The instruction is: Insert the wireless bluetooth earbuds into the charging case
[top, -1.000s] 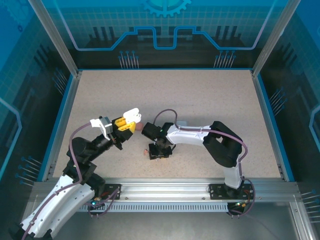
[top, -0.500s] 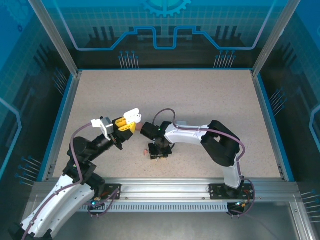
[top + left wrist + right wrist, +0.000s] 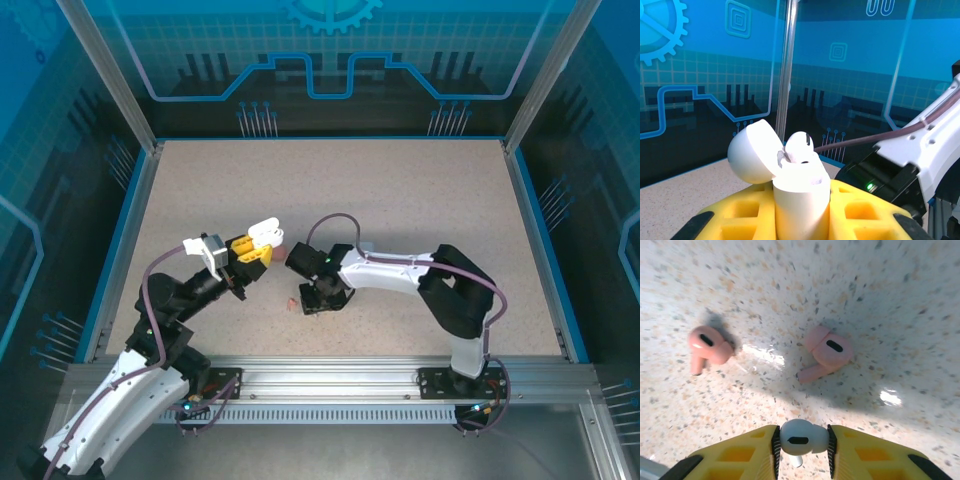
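Now that your right gripper [image 3: 318,298] has drawn its yellow fingers [image 3: 740,455] narrow onto a white earbud [image 3: 799,438], that bud sits pinched by its head between them, just above the table [image 3: 890,290]. A salmon-pink earbud [image 3: 707,346] and a second pink earbud [image 3: 827,352] lie loose on the table beneath, apart from each other. Your left gripper [image 3: 252,250] stays clamped on the white charging case [image 3: 801,197], held upright with its lid [image 3: 752,152] swung open and a seated earbud [image 3: 800,145] in it. The right arm has barely shifted, so the pick looks complete. Next, I judge, you carry the bud across to the case.
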Controlling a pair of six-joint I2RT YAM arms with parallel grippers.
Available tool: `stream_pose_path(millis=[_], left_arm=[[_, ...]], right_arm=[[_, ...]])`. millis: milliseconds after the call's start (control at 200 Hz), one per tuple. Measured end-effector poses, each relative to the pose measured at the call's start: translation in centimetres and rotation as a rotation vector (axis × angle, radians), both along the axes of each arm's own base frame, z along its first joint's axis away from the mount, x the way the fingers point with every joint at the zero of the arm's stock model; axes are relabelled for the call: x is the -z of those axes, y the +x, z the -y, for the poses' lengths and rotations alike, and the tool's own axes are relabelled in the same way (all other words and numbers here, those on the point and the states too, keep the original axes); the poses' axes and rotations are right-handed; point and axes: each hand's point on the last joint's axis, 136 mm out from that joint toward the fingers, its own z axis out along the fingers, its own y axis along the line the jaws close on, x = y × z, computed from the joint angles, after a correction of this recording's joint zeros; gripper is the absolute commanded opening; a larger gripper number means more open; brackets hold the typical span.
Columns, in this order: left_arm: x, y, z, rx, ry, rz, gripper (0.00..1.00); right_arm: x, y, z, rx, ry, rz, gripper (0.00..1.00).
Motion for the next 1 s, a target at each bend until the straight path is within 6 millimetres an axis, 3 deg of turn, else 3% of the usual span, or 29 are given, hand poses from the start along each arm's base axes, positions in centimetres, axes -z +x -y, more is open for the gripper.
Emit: stream_pose_path(millis=[185,480,715,1001], left_arm=[[0.7,0.8,0.4,0.001,0.009,-0.031,0.0],[1.7,3.3,1.7,0.01,-0.003,-0.083,0.0],[2.2,5.1,2.7,0.022,-0.032,-0.111,0.0],[3.5,6.0,5.0,0.071,-0.025,-0.123,0.0]], right_arm=[[-5.2,1.2,1.2,-0.009,0.103,0.165,0.32],[-16.8,4.3,5.0,0.034,0.389,0.524,0.32],[-25.8,5.1,6.9,0.026,0.595,0.799,0.32],[-32.2,4.8,6.0,-0.047,0.732,0.953,0.31]])
